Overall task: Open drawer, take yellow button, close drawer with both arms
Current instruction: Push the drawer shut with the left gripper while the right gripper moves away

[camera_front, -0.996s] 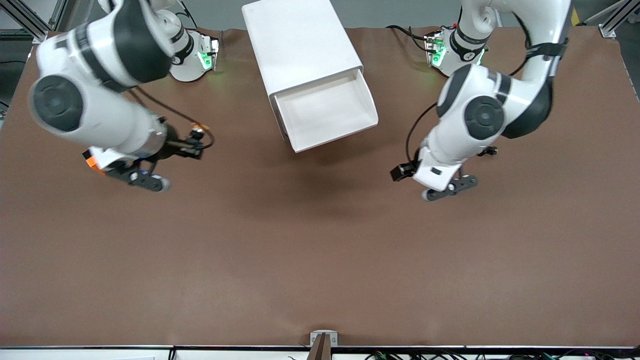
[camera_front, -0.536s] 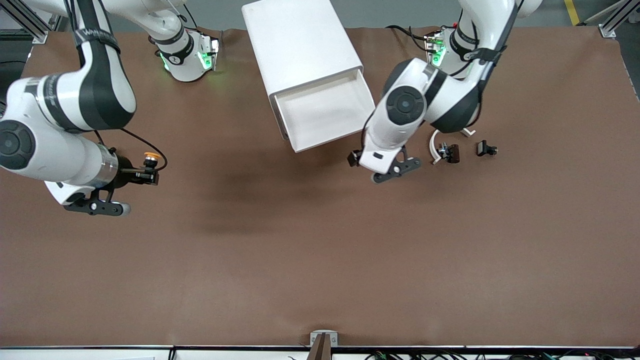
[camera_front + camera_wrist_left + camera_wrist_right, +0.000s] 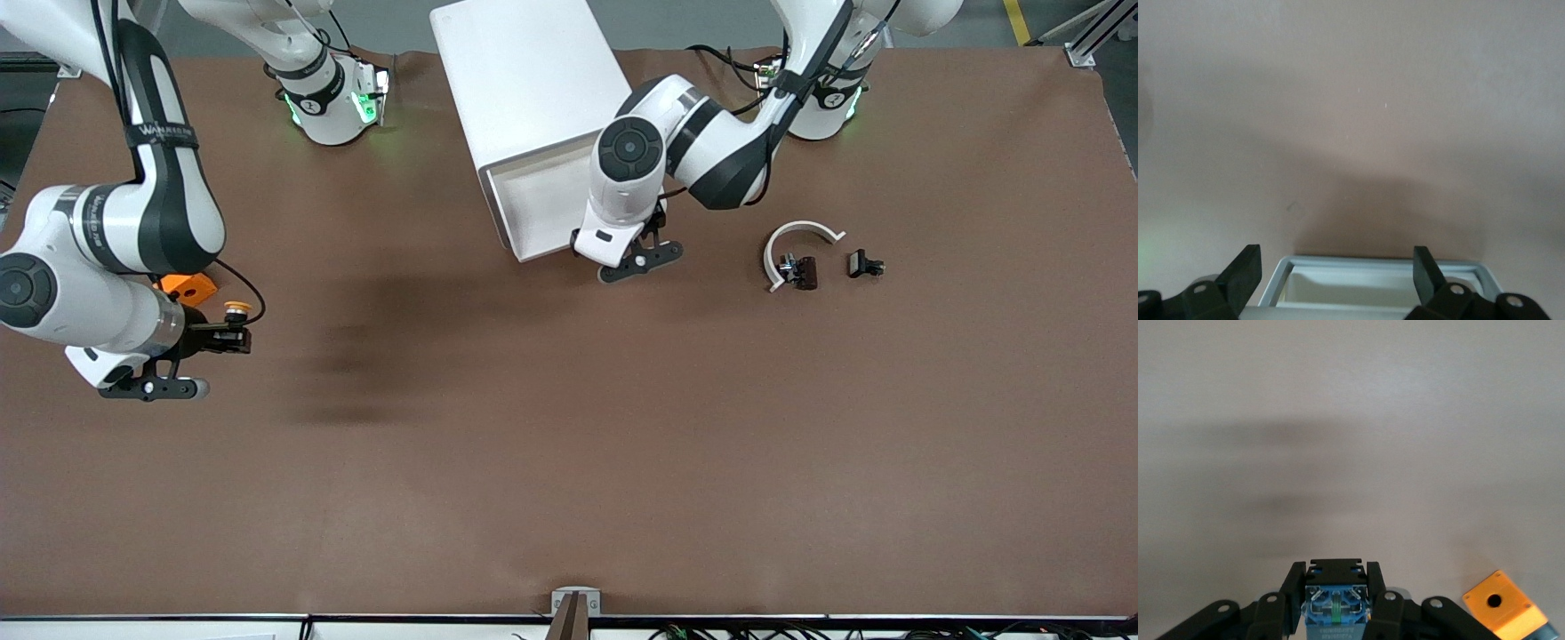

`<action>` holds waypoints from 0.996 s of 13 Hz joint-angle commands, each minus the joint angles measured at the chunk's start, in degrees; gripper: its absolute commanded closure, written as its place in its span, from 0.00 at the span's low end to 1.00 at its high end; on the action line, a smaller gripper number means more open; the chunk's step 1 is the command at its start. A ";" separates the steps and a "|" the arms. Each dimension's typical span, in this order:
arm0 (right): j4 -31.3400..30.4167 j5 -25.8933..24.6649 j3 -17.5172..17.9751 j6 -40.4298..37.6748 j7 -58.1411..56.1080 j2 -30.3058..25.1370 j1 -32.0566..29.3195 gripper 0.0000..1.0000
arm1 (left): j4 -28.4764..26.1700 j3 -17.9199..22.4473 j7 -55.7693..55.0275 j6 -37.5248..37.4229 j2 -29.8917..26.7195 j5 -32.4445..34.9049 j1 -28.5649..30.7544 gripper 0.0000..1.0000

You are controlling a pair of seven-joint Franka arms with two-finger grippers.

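Yellow-capped button (image 3: 236, 309) sat clamped in the right claw (image 3: 233, 327) over the counter (image 3: 569, 444); left claw (image 3: 1338, 270), fingers apart, hung at the open drawer's (image 3: 533, 200) front, apparently to close it.

An orange square block (image 3: 192, 286) sits at middle left of the frame; a white curved piece (image 3: 794, 238) and two small black parts (image 3: 865, 264) at middle right.

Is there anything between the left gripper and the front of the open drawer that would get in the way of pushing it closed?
Nothing visible does. The left gripper hangs open right at the drawer front edge, and its wrist view shows the drawer rim directly between its fingers. The right gripper, holding the button, is at the right arm's end.
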 commanded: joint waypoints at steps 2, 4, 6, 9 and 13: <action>-0.64 -2.03 0.99 3.60 -3.61 3.47 -3.24 0.86 | -0.91 -3.10 -1.50 -1.92 -1.12 -2.03 0.19 0.00; -0.73 -2.03 1.07 6.23 -6.17 5.49 -4.65 0.86 | -1.79 -4.86 -2.80 -1.92 -1.12 -3.25 0.10 0.00; -1.25 -2.03 1.08 9.31 -7.32 7.77 -5.88 0.86 | -2.32 -6.88 -4.21 -1.92 -0.95 -3.43 0.10 0.00; -3.19 -2.03 1.08 14.06 -8.12 9.97 -7.72 0.85 | -2.76 -9.78 -6.94 -1.92 -0.95 -3.70 0.10 0.00; -3.10 -2.03 1.08 17.93 -8.12 13.58 -9.22 0.85 | -3.11 -13.21 -10.01 -1.92 -0.51 -3.70 0.01 0.00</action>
